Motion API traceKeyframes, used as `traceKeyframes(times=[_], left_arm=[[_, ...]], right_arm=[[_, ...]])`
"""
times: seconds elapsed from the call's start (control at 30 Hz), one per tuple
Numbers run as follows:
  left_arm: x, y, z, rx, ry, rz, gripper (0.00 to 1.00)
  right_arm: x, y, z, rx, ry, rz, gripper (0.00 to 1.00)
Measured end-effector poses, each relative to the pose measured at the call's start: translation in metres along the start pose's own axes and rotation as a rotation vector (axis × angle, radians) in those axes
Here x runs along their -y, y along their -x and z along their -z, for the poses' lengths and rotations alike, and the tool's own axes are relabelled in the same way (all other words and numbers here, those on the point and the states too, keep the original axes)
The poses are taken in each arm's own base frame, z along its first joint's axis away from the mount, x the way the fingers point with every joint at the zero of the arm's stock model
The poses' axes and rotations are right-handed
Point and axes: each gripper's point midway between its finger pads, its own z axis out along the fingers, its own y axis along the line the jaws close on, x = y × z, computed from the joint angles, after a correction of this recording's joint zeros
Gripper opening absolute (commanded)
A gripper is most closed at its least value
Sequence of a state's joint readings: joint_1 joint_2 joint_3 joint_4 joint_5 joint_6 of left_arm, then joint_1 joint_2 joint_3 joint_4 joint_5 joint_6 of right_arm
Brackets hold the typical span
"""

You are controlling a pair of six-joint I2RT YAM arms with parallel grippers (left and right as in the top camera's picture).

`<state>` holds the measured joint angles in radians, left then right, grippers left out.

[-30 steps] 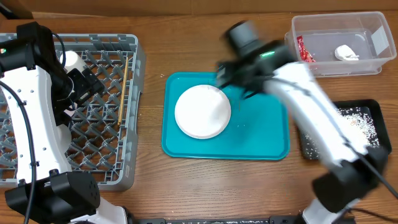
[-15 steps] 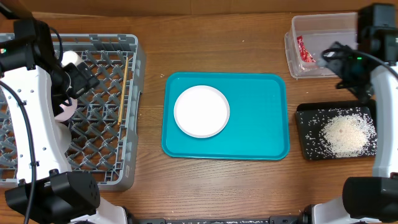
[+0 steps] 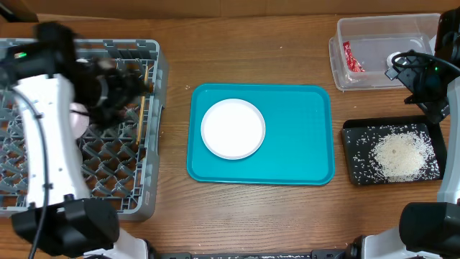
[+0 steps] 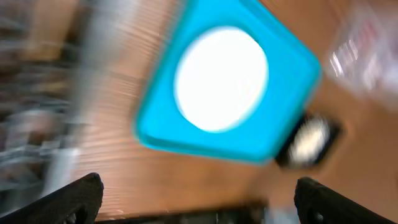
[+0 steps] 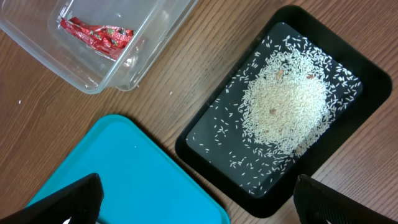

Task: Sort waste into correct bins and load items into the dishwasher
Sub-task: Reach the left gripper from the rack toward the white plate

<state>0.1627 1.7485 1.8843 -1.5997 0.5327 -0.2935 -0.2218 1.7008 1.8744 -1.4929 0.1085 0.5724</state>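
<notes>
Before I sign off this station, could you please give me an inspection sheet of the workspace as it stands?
Surface: wooden table, bare wood around the containers.
Job's things: large white plate on the teal tray; red wrapper in the clear tub; rice in the black tray; chopsticks in the grey rack.
Clutter: nothing seen.
Claws: left claw open, empty, its view blurred; right claw open, empty.
Cables: black cable along the left arm; cable loop by the right arm, over the tub.
Surroundings: brown board behind the far edge.
</notes>
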Motion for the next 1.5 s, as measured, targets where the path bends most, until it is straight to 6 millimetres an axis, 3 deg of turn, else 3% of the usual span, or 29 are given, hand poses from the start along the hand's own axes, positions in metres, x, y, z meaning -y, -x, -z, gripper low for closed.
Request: traceKeyframes(times=[0.1,0.17,0.27,0.37,0.47,0.6,0.83,1.0,1.13,1.2,1.23,1.37,1.5], left_arm=[[0.045,-0.029,-0.026,-0.077,-0.027,-0.188,0.83],[0.075,-0.050,-0.048,-0.095,0.004,-0.337,0.83],[0.105,-0.075,-0.076,-0.074,0.082,-0.505,0.81],[0.130,-0.101,-0.103,-0.033,0.161,-0.629,0.72],[0.143,-0.118,-0.132,-0.019,0.227,-0.706,0.66],[0.137,-0.119,-0.179,-0.018,0.355,-0.695,0.52],[0.099,-0.106,-0.266,-0.088,0.537,-0.634,0.51],[0.078,-0.105,-0.300,-0.140,0.592,-0.616,0.43],[0.065,-0.106,-0.321,-0.175,0.616,-0.606,0.33],[0.064,-0.106,-0.322,-0.178,0.620,-0.603,0.10],[0.065,-0.106,-0.323,-0.175,0.614,-0.604,0.04],[0.068,-0.106,-0.319,-0.172,0.620,-0.604,0.04],[0.065,-0.112,-0.300,-0.224,0.662,-0.582,0.04]], right_arm=[[0.000,0.000,0.000,0.000,0.001,0.000,1.00],[0.000,0.000,0.000,0.000,0.000,0.000,1.00],[0.000,0.000,0.000,-0.001,0.000,0.000,1.00],[0.000,0.000,0.000,0.000,0.000,0.000,1.00],[0.000,0.000,0.000,0.000,0.001,0.000,1.00],[0.000,0.000,0.000,0.000,0.000,0.000,1.00],[0.000,0.000,0.000,0.000,0.000,0.000,1.00],[0.000,0.000,0.000,0.000,0.000,0.000,1.00],[0.000,0.000,0.000,0.000,0.000,0.000,1.00],[0.000,0.000,0.000,0.001,0.000,0.000,1.00],[0.000,0.000,0.000,0.001,0.000,0.000,1.00],[0.000,0.000,0.000,0.000,0.000,0.000,1.00],[0.000,0.000,0.000,0.000,0.000,0.000,1.00]])
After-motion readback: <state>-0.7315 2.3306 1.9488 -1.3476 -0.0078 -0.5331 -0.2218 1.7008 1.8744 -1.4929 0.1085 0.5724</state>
